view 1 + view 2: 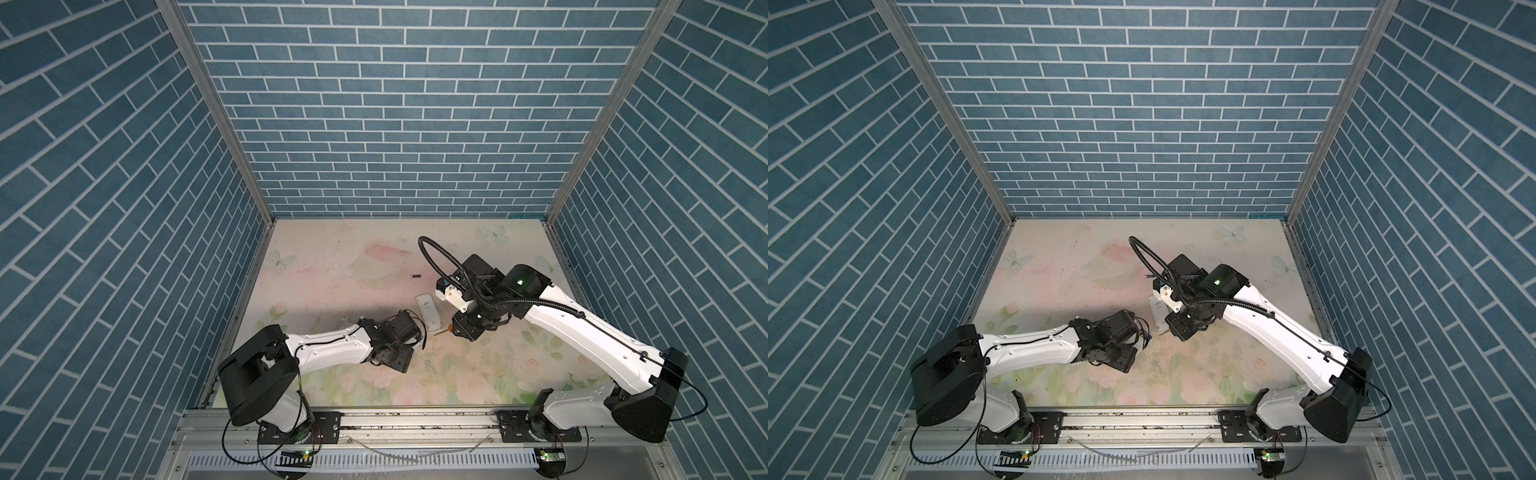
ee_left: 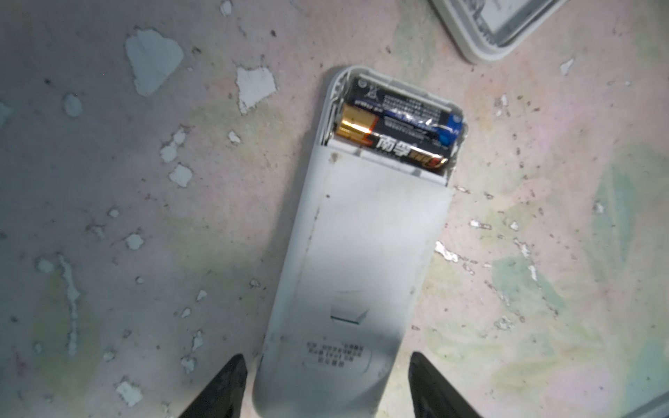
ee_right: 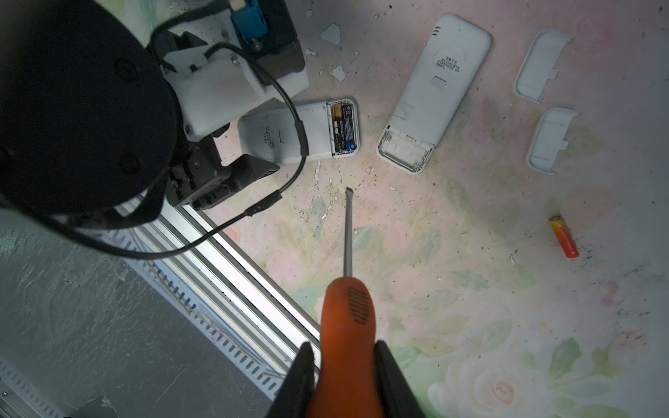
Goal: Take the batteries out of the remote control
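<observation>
A white remote control (image 2: 358, 260) lies back up, its compartment uncovered, with two batteries (image 2: 391, 144) in it side by side. My left gripper (image 2: 327, 358) is open, its fingers either side of the remote's closed end with a gap on each side. This remote (image 3: 300, 134) is hidden under the left wrist in both top views. My right gripper (image 3: 344, 345) is shut on an orange-handled screwdriver (image 3: 347, 311) with its blade off the table. An orange-gold battery (image 3: 564, 237) and a black battery (image 1: 415, 275) lie loose on the table.
A second white remote (image 3: 434, 94) (image 1: 428, 313) with an empty compartment lies beside the first. Two white covers (image 3: 539, 65) (image 3: 550, 139) rest beyond it. The front rail (image 3: 231, 260) runs well away from the screwdriver. Blue brick walls enclose the floral table (image 1: 332, 266).
</observation>
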Controlling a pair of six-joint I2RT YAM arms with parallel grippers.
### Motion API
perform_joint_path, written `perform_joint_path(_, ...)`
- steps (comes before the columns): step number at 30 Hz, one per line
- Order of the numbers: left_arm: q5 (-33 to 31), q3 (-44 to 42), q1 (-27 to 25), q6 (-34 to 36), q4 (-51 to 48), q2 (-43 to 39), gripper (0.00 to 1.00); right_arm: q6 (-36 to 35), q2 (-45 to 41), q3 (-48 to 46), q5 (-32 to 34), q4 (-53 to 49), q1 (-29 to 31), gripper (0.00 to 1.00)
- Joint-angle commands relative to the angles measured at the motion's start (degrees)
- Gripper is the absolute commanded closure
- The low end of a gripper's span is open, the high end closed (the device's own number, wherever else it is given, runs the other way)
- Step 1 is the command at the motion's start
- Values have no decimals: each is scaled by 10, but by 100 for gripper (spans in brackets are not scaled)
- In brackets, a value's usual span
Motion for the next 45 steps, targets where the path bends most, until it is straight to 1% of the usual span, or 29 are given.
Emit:
perform_joint_path(1,-13,7,-4,20,12,15,28,-28,13,-10,-20,5,-2,100)
perform_joint_path(10,-17,-25,-4,19,44,17,30,-28,36,-32,-44,50,-2,100)
perform_joint_path(17,-3,-36,-4,47,65,18,35,-38,53,-61,-37,94,-5,100)
perform_joint_path(22,11,-48,-4,77,85,14,41,-41,56,-77,-37,112,-11,100)
perform_joint_path(27,27,-56,-4,106,115,-2,43,-40,52,-85,-37,113,-17,100)
perform_joint_path(30,40,-76,-4,120,133,-9,44,-37,52,-84,-44,109,-19,100)
perform_joint_path(36,63,-88,-4,168,146,-28,46,-39,43,-85,-57,102,-19,100)
perform_joint_path(45,86,-85,-4,217,149,-14,48,-56,44,-88,-53,89,-19,100)
